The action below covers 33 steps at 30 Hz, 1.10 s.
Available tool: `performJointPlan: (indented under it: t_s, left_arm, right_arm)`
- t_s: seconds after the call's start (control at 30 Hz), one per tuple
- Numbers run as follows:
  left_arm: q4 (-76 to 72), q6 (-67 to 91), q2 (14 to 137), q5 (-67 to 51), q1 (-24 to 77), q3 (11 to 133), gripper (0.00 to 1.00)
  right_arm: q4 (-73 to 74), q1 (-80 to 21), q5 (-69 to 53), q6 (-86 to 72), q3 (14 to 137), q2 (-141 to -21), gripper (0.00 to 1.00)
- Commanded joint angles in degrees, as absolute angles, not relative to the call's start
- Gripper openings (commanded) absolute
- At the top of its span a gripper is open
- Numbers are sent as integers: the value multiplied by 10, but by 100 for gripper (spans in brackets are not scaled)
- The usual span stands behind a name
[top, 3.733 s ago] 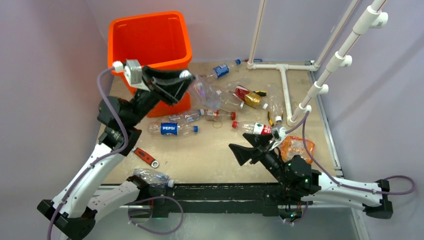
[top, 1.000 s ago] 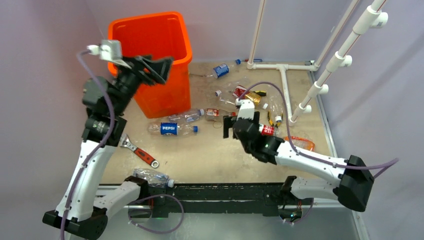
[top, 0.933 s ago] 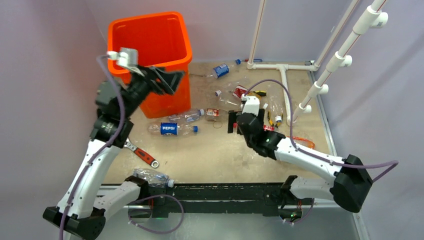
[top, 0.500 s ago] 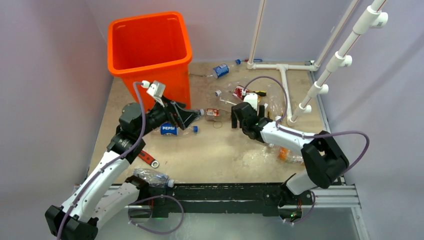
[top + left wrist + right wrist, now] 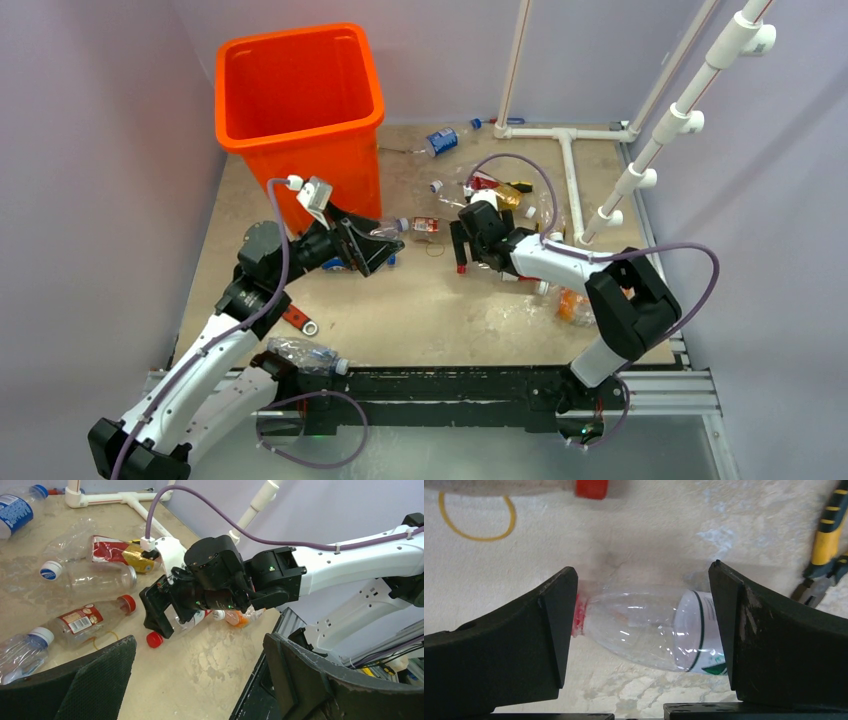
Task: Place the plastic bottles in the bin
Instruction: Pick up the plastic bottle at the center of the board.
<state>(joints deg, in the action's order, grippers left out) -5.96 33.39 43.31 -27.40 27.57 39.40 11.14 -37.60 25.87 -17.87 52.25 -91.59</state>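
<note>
The orange bin [image 5: 336,180] stands at the back left. My right gripper [image 5: 468,236] [image 5: 643,600] is open and low on the table. It straddles a clear red-capped bottle [image 5: 649,630] [image 5: 176,625] lying lengthwise between its fingers. My left gripper [image 5: 366,246] [image 5: 200,645] is open with only bare table between its fingers. It hangs well above the Pepsi bottle [image 5: 336,264], in front of the bin. More plastic bottles lie around: a red-labelled one [image 5: 85,621], a blue-labelled one [image 5: 440,140], a crushed orange-tinted one [image 5: 572,306] and a clear one [image 5: 305,354] at the near edge.
A red-handled wrench [image 5: 296,318] lies by the left arm. A white pipe frame [image 5: 570,170] stands at the back right. A yellow-black tool [image 5: 827,540] and a yellow rubber band [image 5: 476,518] lie near the right gripper. A red-gold wrapper [image 5: 120,555] lies among the bottles.
The left arm has come down from the bin's rim but is still well above the Pepsi bottle. The right arm has reached forward and settled around the red-capped bottle. The left gripper opened fully and the right one stayed open.
</note>
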Motion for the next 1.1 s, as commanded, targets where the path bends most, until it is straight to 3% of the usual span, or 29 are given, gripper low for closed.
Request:
performJointPlan:
  t_s: [0.0,0.2,0.4,0.8,1.07]
  left_arm:
    - [-88,343,419,-283,280,387,99]
    - [-82,343,418,-276,280,385,99]
    - [-70,343,435,-273,280,387,99]
    - [-26,346,521,-280,281,403,95]
    - [-34,356,528,-276,281,399,95]
  right_arm:
    - [117,-381,184,-171,550,-911,97]
    - [121,-393,175,-194,564,-876,97]
    - [127,-397,220,-220,534,-743,96]
    - [216,-396,282,-625,387,-574,99]
    - [295,-396,330,-755,355,-511,99]
